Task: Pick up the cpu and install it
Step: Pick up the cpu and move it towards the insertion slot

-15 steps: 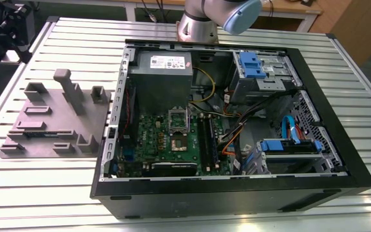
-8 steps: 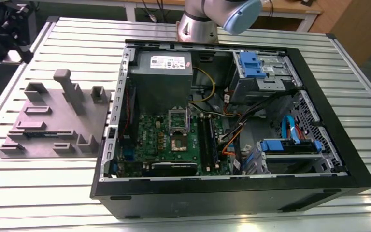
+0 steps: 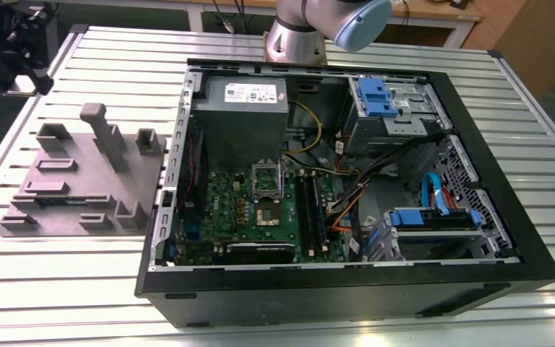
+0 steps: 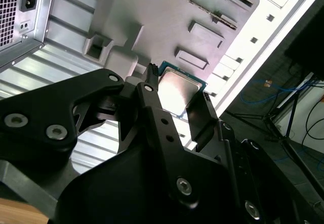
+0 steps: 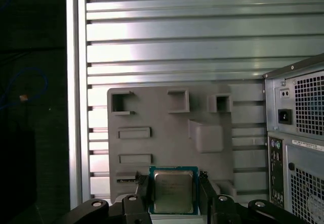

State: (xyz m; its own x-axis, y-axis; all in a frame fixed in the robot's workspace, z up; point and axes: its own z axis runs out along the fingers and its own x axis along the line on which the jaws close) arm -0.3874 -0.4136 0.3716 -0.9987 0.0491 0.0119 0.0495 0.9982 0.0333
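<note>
Your gripper [image 5: 174, 198] is closed on the cpu [image 5: 173, 188], with a finger [image 5: 143, 196] against each of two opposite edges. The chip sits squarely between the fingertips over the grey tray [image 5: 167, 143], apparently lifted clear of it, and the computer case [image 5: 298, 133] stands just beside the tray. The cpu is a small flat square with no long axis, its shiny silver-grey metal top, framed by a thin green border, facing both wrist views.

A: What stands near the gripper [image 5: 174, 188] clamping the cpu [image 5: 173, 192]?
B: The grey tray's [image 3: 75, 181] upright posts [image 3: 99, 126]. Past them, bare slats run to the table's [image 3: 66, 289] edge.
A: And the case [image 3: 355, 289]?
B: Open on top. The power supply [image 3: 243, 108] and cables [image 3: 355, 191] flank the socket [image 3: 266, 195].
</note>
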